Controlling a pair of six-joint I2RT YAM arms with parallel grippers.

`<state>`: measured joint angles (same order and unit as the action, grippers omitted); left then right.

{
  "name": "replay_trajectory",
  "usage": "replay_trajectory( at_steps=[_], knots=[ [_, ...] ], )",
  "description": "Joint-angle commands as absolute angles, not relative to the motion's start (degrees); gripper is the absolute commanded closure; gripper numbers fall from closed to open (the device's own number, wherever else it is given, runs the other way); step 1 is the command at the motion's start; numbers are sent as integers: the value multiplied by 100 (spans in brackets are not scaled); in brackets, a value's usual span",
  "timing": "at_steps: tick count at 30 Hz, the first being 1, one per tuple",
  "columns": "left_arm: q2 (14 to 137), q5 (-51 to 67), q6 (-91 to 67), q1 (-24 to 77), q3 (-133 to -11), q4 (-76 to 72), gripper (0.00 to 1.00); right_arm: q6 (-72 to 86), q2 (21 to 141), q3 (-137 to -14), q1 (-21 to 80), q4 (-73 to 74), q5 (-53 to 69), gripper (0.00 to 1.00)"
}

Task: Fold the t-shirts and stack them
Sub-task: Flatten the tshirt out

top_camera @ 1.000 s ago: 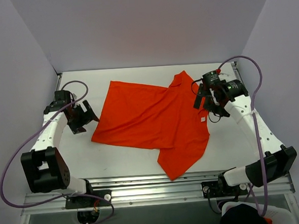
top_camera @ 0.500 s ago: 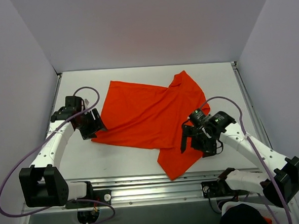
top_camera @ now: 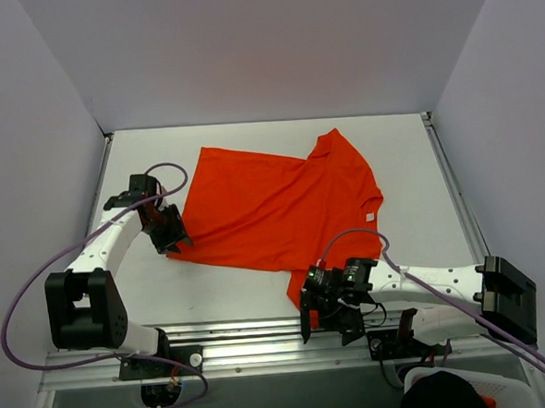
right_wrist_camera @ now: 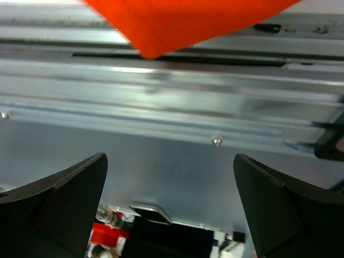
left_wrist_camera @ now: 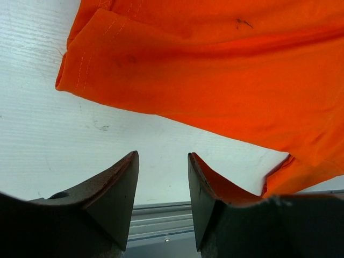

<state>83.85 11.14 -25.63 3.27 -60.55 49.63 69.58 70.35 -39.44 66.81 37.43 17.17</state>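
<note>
The orange-red t-shirt [top_camera: 273, 209] lies spread and wrinkled on the white table, one corner reaching the near edge. My left gripper [top_camera: 174, 238] is open and empty, just above the table beside the shirt's near-left hem corner [left_wrist_camera: 67, 80]. In the left wrist view the shirt [left_wrist_camera: 226, 70] fills the top and my gripper [left_wrist_camera: 161, 183] holds nothing. My right gripper [top_camera: 322, 321] is wide open and empty at the table's near edge, by the shirt's nearest corner [right_wrist_camera: 161, 27]. In the right wrist view my gripper [right_wrist_camera: 169, 183] hangs over the metal rail.
An aluminium rail [top_camera: 262, 339] runs along the near edge, also in the right wrist view [right_wrist_camera: 177, 91]. White walls enclose the table on the left, back and right. A white bin [top_camera: 451, 392] sits below the table at the bottom right. Purple cables loop off both arms.
My right arm swung from the far right down to the near edge by the shirt's nearest corner. My left gripper moved in to the shirt's near-left corner. The shirt stayed put.
</note>
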Motion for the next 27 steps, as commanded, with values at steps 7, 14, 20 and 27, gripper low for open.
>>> replay_trajectory(
  at_steps=[7, 14, 20, 27],
  knots=[
    [8385, 1160, -2329, 308, -6161, 4614, 53, 7532, 6574, -3111, 5872, 2848, 766, 1],
    [8411, 1028, -2268, 413, -6188, 4650, 55, 7594, 7170, -3401, 5783, 2374, 18, 1],
    [8394, 949, -2250, 448, -6223, 4711, 56, 7620, 8155, -3849, 6002, 2145, -185, 2],
    [8376, 888, -2268, 545, -6187, 4702, 57, 8156, 8464, -3859, 6390, 2118, -211, 9]
  ],
)
